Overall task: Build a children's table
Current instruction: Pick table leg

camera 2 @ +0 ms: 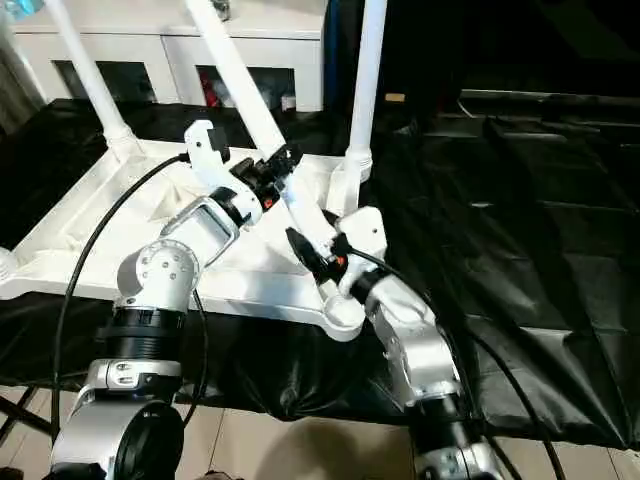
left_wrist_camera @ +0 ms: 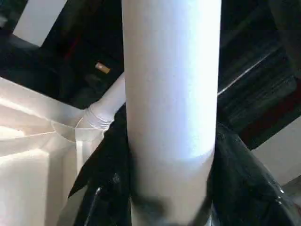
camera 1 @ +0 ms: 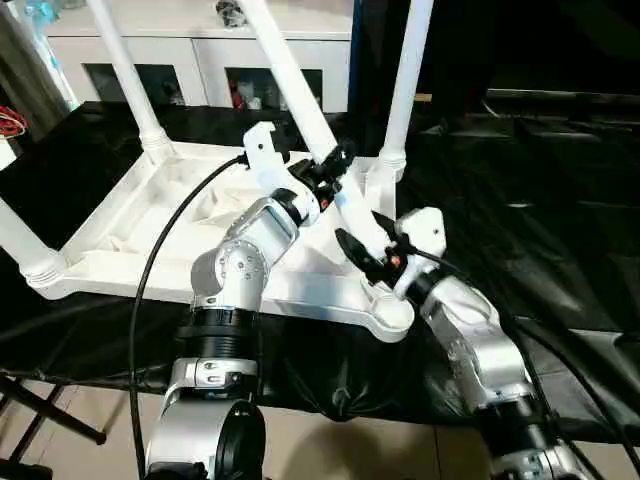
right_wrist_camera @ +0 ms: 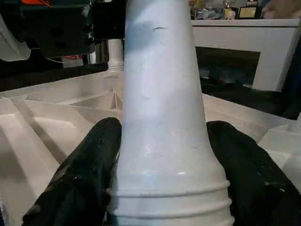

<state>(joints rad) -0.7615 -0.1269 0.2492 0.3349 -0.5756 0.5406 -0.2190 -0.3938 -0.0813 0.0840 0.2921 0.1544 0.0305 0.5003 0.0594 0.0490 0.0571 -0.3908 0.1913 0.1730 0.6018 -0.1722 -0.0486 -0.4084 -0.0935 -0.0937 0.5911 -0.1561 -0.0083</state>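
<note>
Left eye view: tabletop (camera 1: 150, 225), upside down on black-draped table (camera 1: 560, 250), centre-left of frame; three upright legs (camera 1: 405, 80) in corner sockets. Fourth leg (camera 1: 300, 95) tilted, running from top centre down to the near-right socket (camera 1: 392, 312). Left gripper (camera 1: 328, 172) fingers clamped on it mid-length; right gripper (camera 1: 372, 258) fingers clamped near its base.

Left wrist view: black fingers (left_wrist_camera: 106, 165) flanking the tube.

Right wrist view: fingers (right_wrist_camera: 84, 174) pressed against the ridged end.
</note>
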